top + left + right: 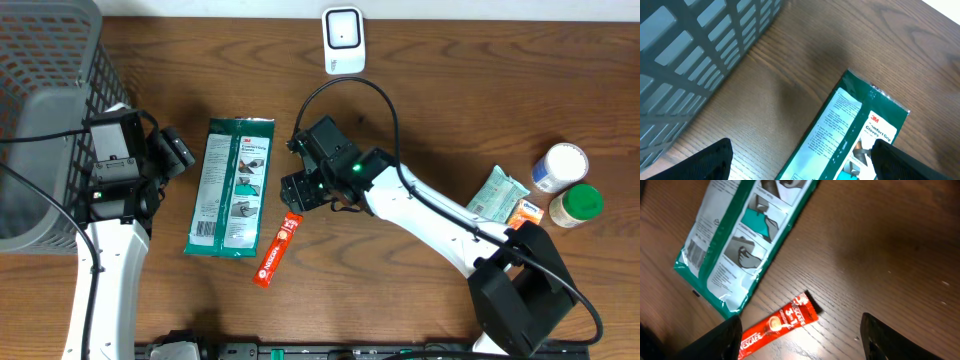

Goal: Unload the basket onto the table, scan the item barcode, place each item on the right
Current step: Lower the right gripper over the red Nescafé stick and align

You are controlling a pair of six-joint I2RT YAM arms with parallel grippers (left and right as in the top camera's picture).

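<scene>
Right now the right end effector (303,190) hangs at centre frame in the overhead view, its fingers (900,340) spread wide with nothing between them. It is just right of the pack (232,187) and up-right of the stick (277,249). The left end effector (178,152) is also wide apart and empty, near the pack's upper left corner and beside the basket (60,50).

Which item is meant I cannot tell. Both pack and stick lie flat on the counter (420,100), left of centre. The pack's barcode (696,255) faces up at its lower left end. The scanner (343,40) stands at top centre, well apart from both.

A flat item gives the fingers little edge, so they may scrape the wood or skid off slick film. The floppy pack could sag or fold over its barcode once lifted, and its gloss may throw glare at the scanner. The light stick could be nudged away by a closing finger. With both arms near the pack, they might clash.

The pack is a long flat rectangle of shiny green and white film. The stick is a narrow red foil sachet. The counter is smooth brown wood grain, the scanner a rounded white plastic block, and the basket a grey plastic lattice. At far right sit a crinkled pouch (497,192) and two round bottles (558,166).
</scene>
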